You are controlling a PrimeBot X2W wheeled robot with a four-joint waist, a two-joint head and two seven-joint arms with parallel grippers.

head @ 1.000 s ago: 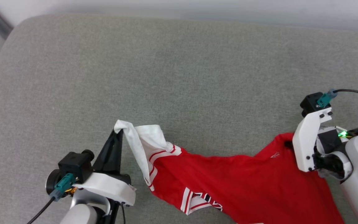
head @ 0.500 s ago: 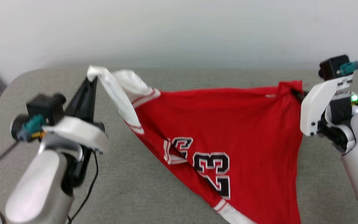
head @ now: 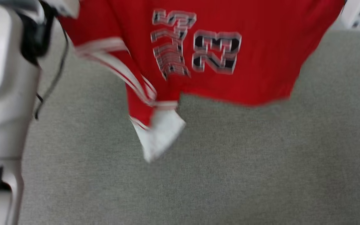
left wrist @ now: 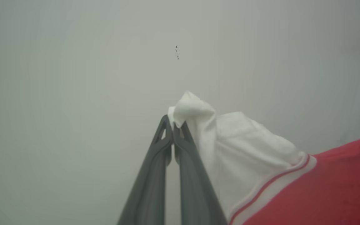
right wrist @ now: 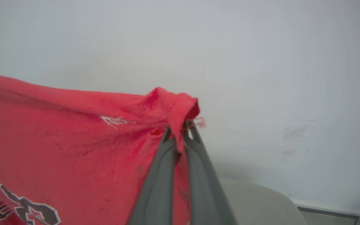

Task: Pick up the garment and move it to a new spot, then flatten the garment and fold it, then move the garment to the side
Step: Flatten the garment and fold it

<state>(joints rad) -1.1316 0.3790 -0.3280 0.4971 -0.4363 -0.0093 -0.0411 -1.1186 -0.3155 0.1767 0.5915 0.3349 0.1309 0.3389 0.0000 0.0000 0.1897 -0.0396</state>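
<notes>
My left gripper (left wrist: pixel 173 126) is pinched shut on a white sleeve tip, and my right gripper (right wrist: pixel 180 128) is clamped on a red corner. The garment (head: pixel 267 56) hangs spread between them above the grey cushion (head: pixel 230 175). Judged light and limp, sagging mid-span. Corners look like my best holds.

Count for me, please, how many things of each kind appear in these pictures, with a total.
Garments: 1, the red T-shirt, held up by both claws.
Claws: 2, the left claw shut on its white sleeve, the right claw shut on a red edge.
Surfaces: 1, the grey padded surface.
Total: 4
</notes>
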